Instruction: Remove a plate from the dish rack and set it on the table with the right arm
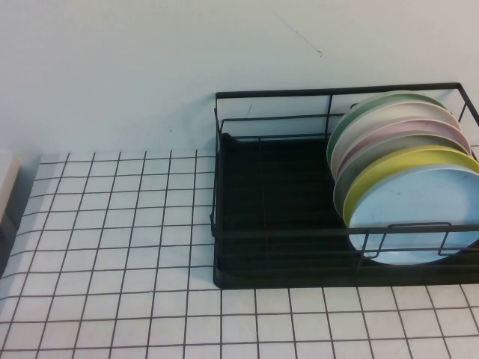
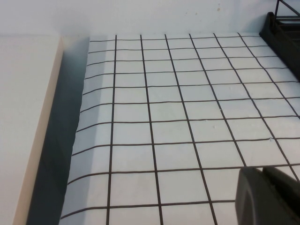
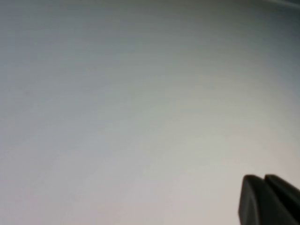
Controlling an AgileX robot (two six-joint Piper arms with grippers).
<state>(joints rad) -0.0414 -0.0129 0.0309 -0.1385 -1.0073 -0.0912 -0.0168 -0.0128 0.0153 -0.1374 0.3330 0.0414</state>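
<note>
From the raised camera, the table (image 1: pixel 112 247) appears as a white surface ruled with thin black lines into small squares. My dish rack (image 1: pixel 284 224), a black wire frame on a black tray base, stands on the right half of it, toward the far edge and against the pale wall. Its left portion holds nothing; the plates stand stacked on edge at its right end. The light blue plate (image 1: pixel 415 217) is the nearest of them, leaning behind the front wire rail. Just behind it sits the yellow plate (image 1: pixel 408 161), then an olive plate (image 1: pixel 389 149), the pink plate (image 1: pixel 408 129), a white plate (image 1: pixel 404 114) and a green plate (image 1: pixel 374 105) at the back. Neither of my arms shows in this view.

On my left wrist camera, the left gripper (image 2: pixel 268 197) shows as a dark tip low in one corner of the frame, above bare grid squares. Its two fingers lie pressed together with only a seam between them, holding nothing. A corner of the dish rack (image 2: pixel 281 28) shows at the far side, well apart from the gripper. A pale beige board (image 2: pixel 23 122) lies beside the table edge.

On my right wrist camera, the right gripper (image 3: pixel 267 201) shows as a dark tip against a plain pale surface. Its fingers are likewise drawn together, holding nothing.
</note>
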